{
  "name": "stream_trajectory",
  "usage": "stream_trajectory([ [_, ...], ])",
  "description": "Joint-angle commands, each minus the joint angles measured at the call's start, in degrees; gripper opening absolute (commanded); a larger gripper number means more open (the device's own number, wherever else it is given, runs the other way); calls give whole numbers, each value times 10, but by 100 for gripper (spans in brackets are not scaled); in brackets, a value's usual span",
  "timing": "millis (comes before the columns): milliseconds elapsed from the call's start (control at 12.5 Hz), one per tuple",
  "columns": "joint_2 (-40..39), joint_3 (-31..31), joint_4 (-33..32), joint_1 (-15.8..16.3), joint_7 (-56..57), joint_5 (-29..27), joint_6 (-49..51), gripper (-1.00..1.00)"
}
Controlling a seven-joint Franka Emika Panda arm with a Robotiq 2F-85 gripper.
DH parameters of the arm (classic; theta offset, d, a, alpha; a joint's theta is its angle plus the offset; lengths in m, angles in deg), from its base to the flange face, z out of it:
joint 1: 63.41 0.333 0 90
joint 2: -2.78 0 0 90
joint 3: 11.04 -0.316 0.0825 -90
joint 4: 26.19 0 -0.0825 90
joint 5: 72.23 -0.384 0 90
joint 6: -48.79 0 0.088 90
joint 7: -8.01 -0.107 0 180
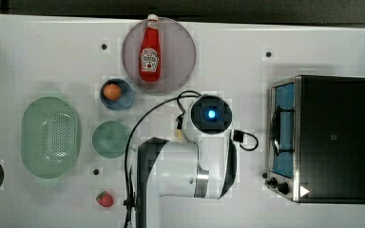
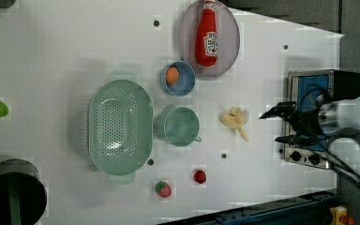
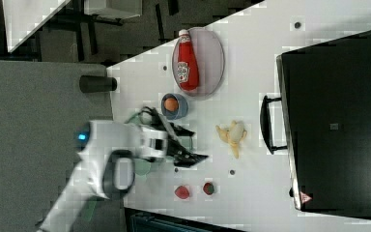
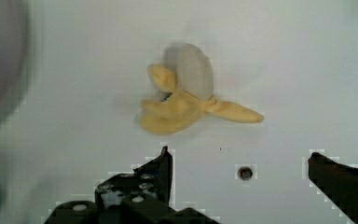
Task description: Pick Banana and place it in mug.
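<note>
The banana [image 2: 234, 121] is a small, pale yellow, partly peeled fruit lying on the white table, apart from the other things. It also shows in the right view [image 3: 233, 134] and close up in the wrist view [image 4: 186, 100]. The mug [image 2: 180, 125] is pale green and stands upright to the left view's left of the banana; from above it is a green circle [image 1: 110, 138]. My gripper [image 2: 272, 127] hovers above the table a little short of the banana, open wide with nothing between its fingers [image 4: 238, 156]. In the right view the gripper [image 3: 199, 145] points toward the banana.
A ketchup bottle [image 1: 150, 50] lies on a grey plate [image 1: 180, 52]. A blue bowl [image 1: 126, 97] holds an orange ball [image 1: 112, 91]. A green colander [image 1: 50, 137] sits beside the mug. A toaster oven [image 1: 330, 137] stands at the top view's right. Strawberries [image 2: 163, 189] lie near the table edge.
</note>
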State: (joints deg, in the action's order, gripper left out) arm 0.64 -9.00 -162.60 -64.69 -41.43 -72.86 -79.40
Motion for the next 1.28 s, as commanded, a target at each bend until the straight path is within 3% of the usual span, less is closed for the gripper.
stream_trajectory([
  [80, -10, 6, -7, 5, 18, -1, -79, 100],
  [960, -191, -9, -44, 7, 17, -2, -311, 94],
  [1280, -190, -9, -43, 6, 17, -2, -329, -3],
])
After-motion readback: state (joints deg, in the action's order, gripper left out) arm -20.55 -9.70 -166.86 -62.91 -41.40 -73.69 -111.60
